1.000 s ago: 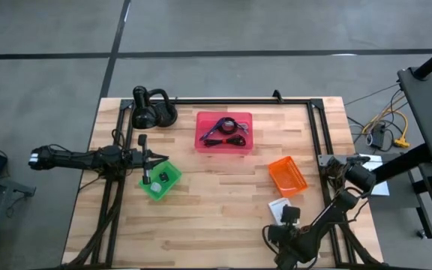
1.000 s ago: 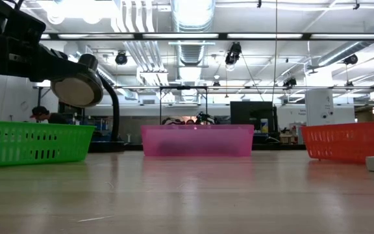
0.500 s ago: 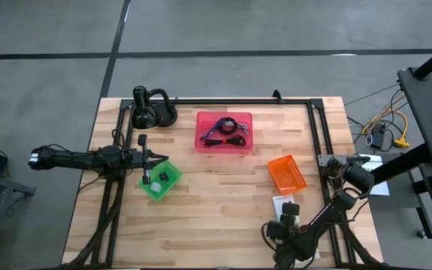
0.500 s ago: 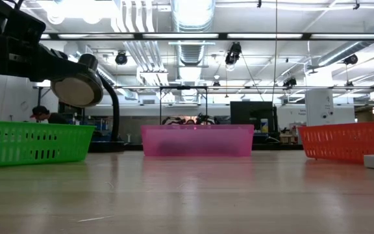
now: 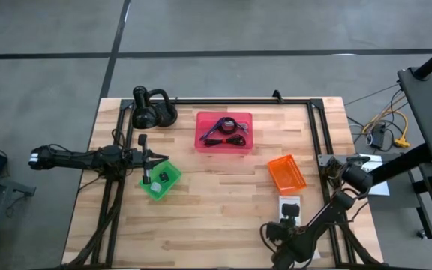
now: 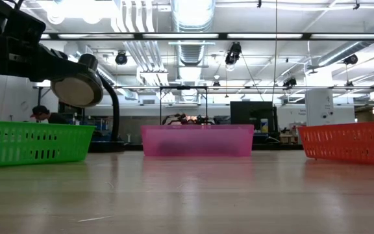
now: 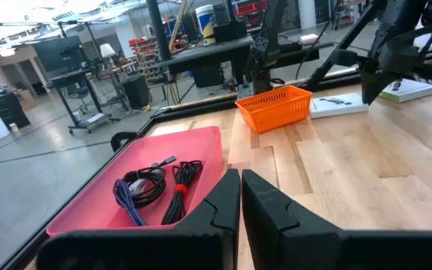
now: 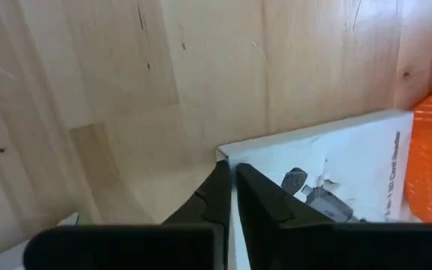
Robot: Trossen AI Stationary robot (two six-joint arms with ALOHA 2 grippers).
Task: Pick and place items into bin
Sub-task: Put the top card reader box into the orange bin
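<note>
Pinching shut on the corner of a white packet (image 8: 328, 176) beside the orange bin (image 5: 286, 175), the right pincer (image 8: 228, 174) has just closed; left pincer (image 7: 240, 196) waits closed.

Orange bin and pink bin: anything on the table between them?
Nothing. In the high view the stretch between the orange bin and the pink bin is bare wood; the left wrist view agrees.
</note>
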